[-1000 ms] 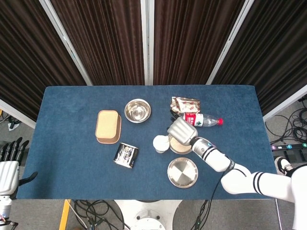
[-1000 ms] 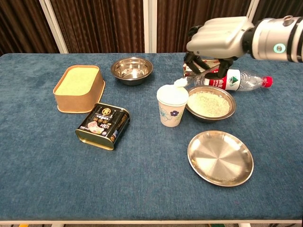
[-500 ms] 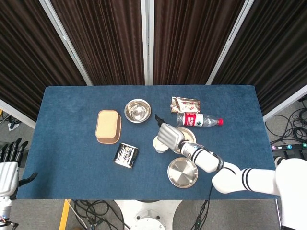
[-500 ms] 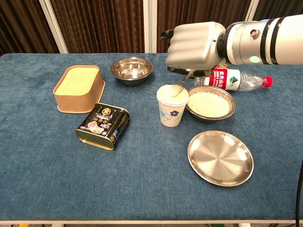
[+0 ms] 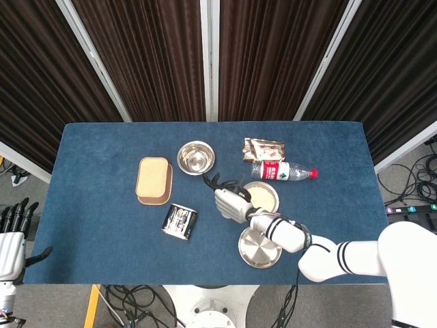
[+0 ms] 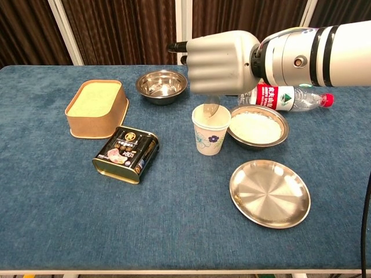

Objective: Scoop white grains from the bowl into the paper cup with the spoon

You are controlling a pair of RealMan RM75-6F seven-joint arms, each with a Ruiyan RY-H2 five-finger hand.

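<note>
The right hand [image 6: 220,62] hung directly over the paper cup [image 6: 210,132], fingers curled around the spoon [image 6: 210,108], whose bowl dipped inside the cup's rim. The bowl of white grains [image 6: 257,126] sat touching the cup's right side, with the water bottle [image 6: 288,97] just behind it and the steel plate [image 6: 269,193] near in front, leaving open cloth toward the tin [image 6: 126,154] on the cup's left and directly in front of the cup. The left hand [image 5: 12,232] stayed off the table's [image 5: 89,239] left edge, fingers straight and apart, holding nothing.
</note>
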